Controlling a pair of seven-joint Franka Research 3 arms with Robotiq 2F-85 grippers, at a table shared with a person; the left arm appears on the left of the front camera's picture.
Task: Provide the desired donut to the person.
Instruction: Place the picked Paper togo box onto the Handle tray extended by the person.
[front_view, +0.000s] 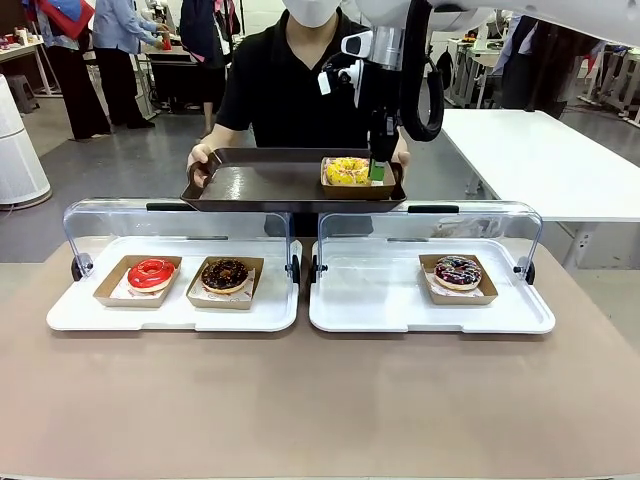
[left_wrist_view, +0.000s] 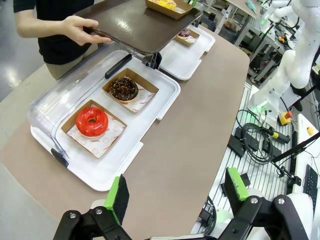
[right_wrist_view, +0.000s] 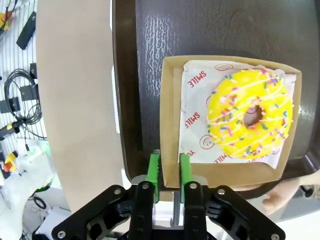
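Donut lies flat, hole up (sprinkles showing), right tool straddling its box's edge.

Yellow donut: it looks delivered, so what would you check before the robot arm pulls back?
1. Yellow sprinkled donut sits in its cardboard box: ok.
2. Box rests on the brown tray: ok.
3. Person's hand grips the tray: ok.
4. Right gripper is free of the box's edge: cannot tell; its pads closely straddle it.
5. Left gripper is open, empty and well away: ok.
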